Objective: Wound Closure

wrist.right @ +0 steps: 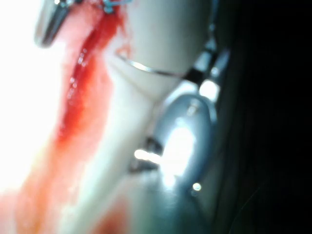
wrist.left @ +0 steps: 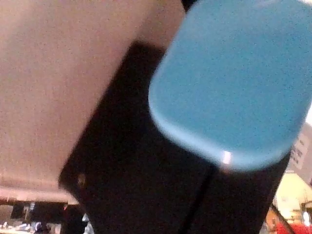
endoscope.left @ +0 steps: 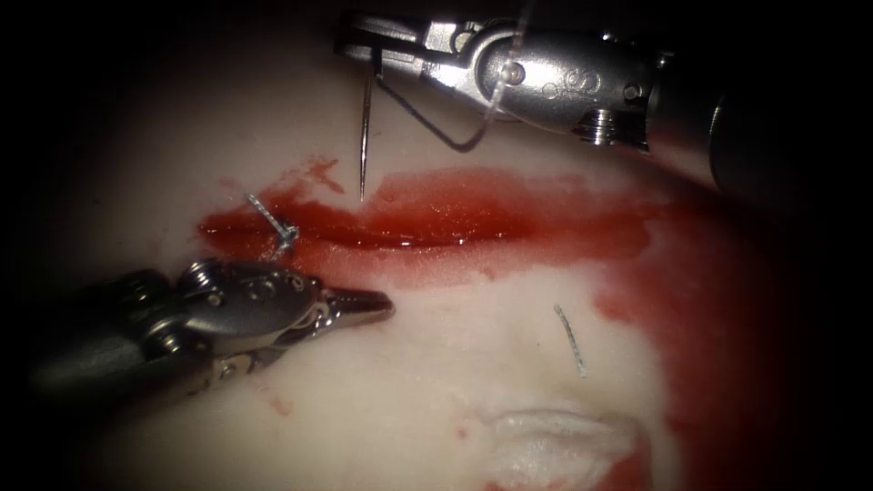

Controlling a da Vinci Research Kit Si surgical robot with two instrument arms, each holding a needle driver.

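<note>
A: Nearest first?

B: Pale patch (endoscope.left: 555,445) on the tissue (endoscope.left: 427,382), right at the near edge. Just beyond, a cut end (endoscope.left: 571,341) of thread, lying loose, well apart from both tools.

A: Then the left tool?

B: Left tool (endoscope.left: 387,306), low, coming in from the left. Jaws pressed together, holding nothing. Tip just short of the near lip of the cut (endoscope.left: 436,238), toward its left half.

A: And the cut itself?

B: Runs side to side, wet with red fluid (endoscope.left: 709,300), which spreads widest over the right. At the left end, a stitch (endoscope.left: 284,233), with short thread ends sticking up beside it.

A: Needle?

B: Needle (endoscope.left: 363,136) hanging point down beyond the cut, toward its left half. Point right at the far edge of the fluid; cannot tell whether touching. Shaft clear of the tissue, not driven in.

A: Held by?

B: Right tool (endoscope.left: 344,36), farthest back, reaching in from the right. Jaws clamped on the needle near the end away from the point, as far as can be made out. Thread (endoscope.left: 446,144) looping down from there, then up past the wrist.
</note>
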